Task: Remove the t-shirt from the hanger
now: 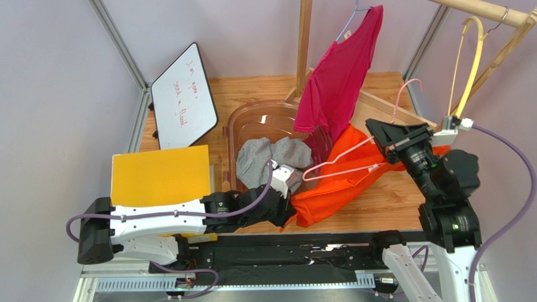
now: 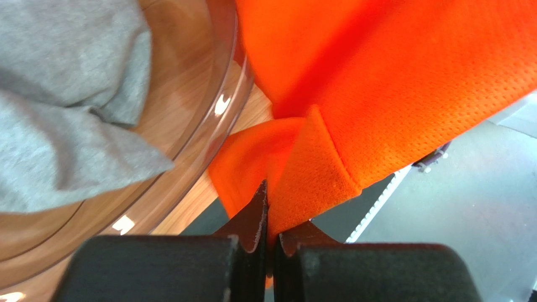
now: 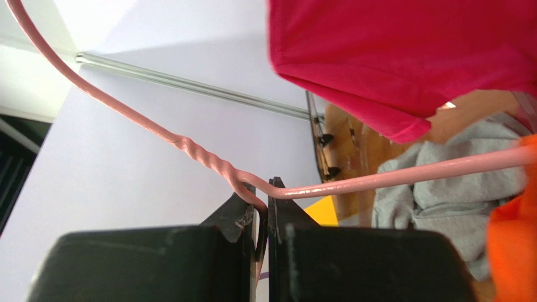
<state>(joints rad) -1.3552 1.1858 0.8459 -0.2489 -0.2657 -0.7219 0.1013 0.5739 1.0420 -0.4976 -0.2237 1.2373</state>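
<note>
An orange mesh t-shirt (image 1: 339,182) hangs from a pink wire hanger (image 1: 359,162) over the wooden table. My left gripper (image 1: 290,202) is shut on a lower corner of the shirt; the left wrist view shows the fabric (image 2: 378,88) pinched between the jaws of that gripper (image 2: 271,214). My right gripper (image 1: 383,137) is shut on the hanger just below its twisted neck, as the right wrist view (image 3: 265,198) shows, with the pink wire (image 3: 391,179) running off to the right. The hanger's hook (image 1: 410,87) points up and back.
A clear tub (image 1: 250,121) holds grey clothing (image 1: 268,158) just left of the orange shirt. A crimson t-shirt (image 1: 339,78) hangs on a wooden rack (image 1: 474,6) behind, beside an empty yellow hanger (image 1: 473,60). A whiteboard (image 1: 182,94) and yellow pad (image 1: 159,175) lie left.
</note>
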